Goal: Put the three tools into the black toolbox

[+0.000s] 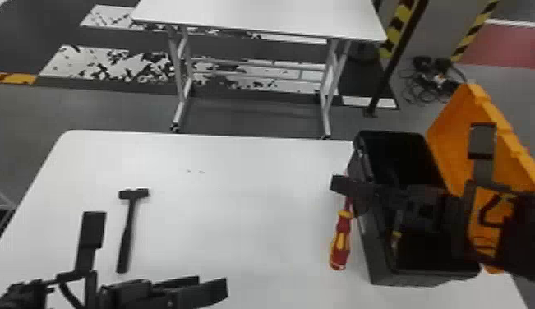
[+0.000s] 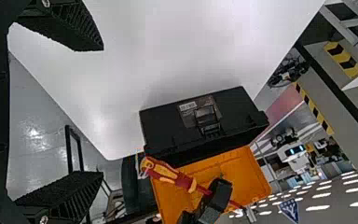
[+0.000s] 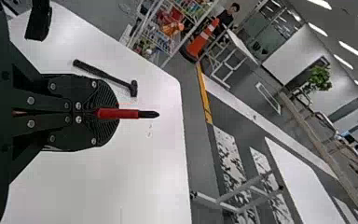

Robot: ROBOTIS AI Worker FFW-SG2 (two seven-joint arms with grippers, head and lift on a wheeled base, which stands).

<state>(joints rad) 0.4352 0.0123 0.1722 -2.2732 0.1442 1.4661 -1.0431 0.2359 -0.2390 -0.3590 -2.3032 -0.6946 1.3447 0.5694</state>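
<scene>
The screwdriver is pinched by its shaft in the closed right gripper near the black toolbox, whose lid is opened for access; the left gripper (spread wide, empty) is poised near the hammer. A third tool is possibly stowed inside.

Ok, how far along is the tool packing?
Done: probably one, a yellow-marked item shows inside the open black toolbox, though I can't tell what it is. In hand: the red-and-yellow screwdriver, gripped by the right claw beside the box. Left: the hammer, lying on the table.
</scene>
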